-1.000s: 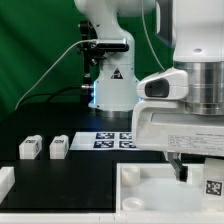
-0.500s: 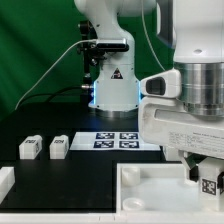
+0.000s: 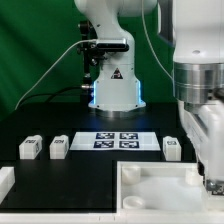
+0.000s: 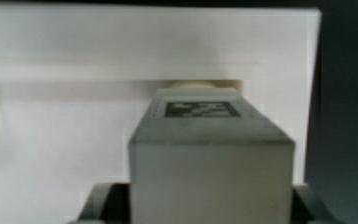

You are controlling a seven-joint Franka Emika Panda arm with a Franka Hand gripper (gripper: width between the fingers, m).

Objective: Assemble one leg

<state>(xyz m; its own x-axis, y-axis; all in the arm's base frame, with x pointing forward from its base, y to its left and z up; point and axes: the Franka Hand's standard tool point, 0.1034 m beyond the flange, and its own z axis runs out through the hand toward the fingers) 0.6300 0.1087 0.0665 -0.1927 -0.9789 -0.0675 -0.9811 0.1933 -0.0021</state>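
In the wrist view my gripper (image 4: 211, 205) is shut on a white leg (image 4: 208, 150). The leg's blocky end with its black-and-white tag (image 4: 206, 108) points at the large white panel (image 4: 87, 60), right by a corner hole (image 4: 202, 84). In the exterior view the gripper (image 3: 211, 180) is low over the panel (image 3: 160, 188) at the exterior view's right. The held leg is partly hidden there. Three more legs lie on the black table: two at the exterior view's left (image 3: 30, 148) (image 3: 59, 147), one at its right (image 3: 171, 149).
The marker board (image 3: 118, 139) lies behind the panel, in front of the robot base (image 3: 110, 85). A white part (image 3: 5, 180) sits at the table's front corner, at the exterior view's left. Green backdrop behind.
The arm has turned the gripper almost in place. The held leg's tag now only partly shows there. The third loose leg behind the panel has come into view.
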